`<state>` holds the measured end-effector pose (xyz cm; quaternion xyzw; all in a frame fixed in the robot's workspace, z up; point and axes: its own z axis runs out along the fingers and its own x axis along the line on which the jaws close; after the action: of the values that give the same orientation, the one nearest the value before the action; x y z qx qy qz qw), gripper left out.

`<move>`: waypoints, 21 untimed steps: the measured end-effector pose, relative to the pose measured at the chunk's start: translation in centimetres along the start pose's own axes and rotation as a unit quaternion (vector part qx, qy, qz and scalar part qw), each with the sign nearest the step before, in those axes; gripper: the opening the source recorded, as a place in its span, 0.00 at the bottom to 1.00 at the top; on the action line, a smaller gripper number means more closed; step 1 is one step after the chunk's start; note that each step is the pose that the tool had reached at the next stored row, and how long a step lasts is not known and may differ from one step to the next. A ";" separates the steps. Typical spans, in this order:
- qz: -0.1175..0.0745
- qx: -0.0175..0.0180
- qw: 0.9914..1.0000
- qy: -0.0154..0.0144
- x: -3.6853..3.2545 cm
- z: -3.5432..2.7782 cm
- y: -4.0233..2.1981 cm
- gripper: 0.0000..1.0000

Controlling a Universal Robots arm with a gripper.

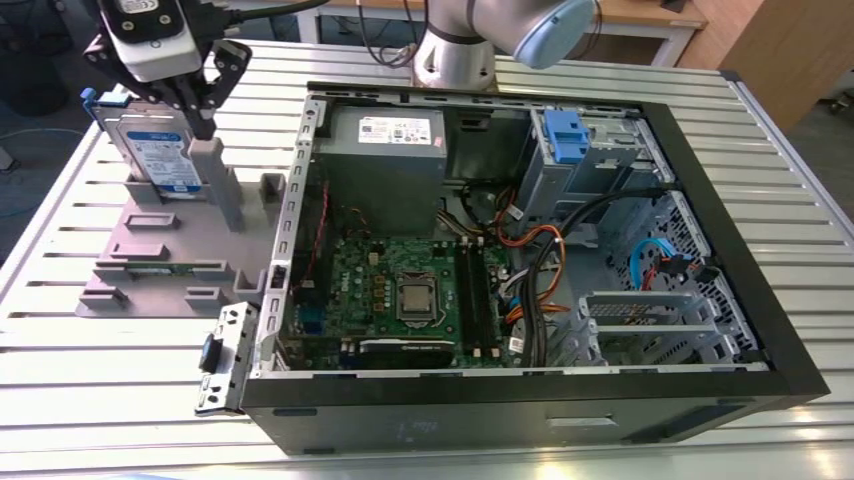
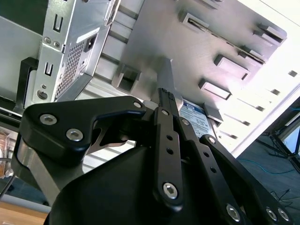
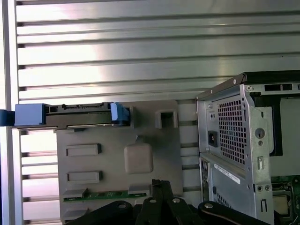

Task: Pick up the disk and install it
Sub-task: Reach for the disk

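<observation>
The disk (image 1: 150, 150) stands on edge in a slot of the grey stand (image 1: 160, 250), at the exterior view's left, well apart from the open computer case (image 1: 534, 410) it is meant for. Its blue bracket (image 3: 30, 115) wraps both ends, as I see edge-on in the first wrist view.

My gripper (image 1: 203, 128) hangs just beside the disk, above one of the stand's upright posts. Its jaws look drawn together with nothing between them, and it is not touching the drive.

I judge the disk to be rigid and fairly heavy for its size. Its bare metal faces look slick, and it would not take a knock or a drop well. The safest hold looks to be across its thin body, near the middle of the exposed top edge (image 3: 75, 115). There the jaws would press flat metal, not the springy plastic bracket.

The slatted metal table (image 1: 134, 380) carries both the stand and the case.
</observation>
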<state>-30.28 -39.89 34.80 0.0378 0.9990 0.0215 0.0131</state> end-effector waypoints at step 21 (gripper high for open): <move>0.000 0.000 1.000 0.000 1.28 0.02 -0.10 0.11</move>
<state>-31.57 -39.89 34.74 0.0379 0.9990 0.0215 0.0131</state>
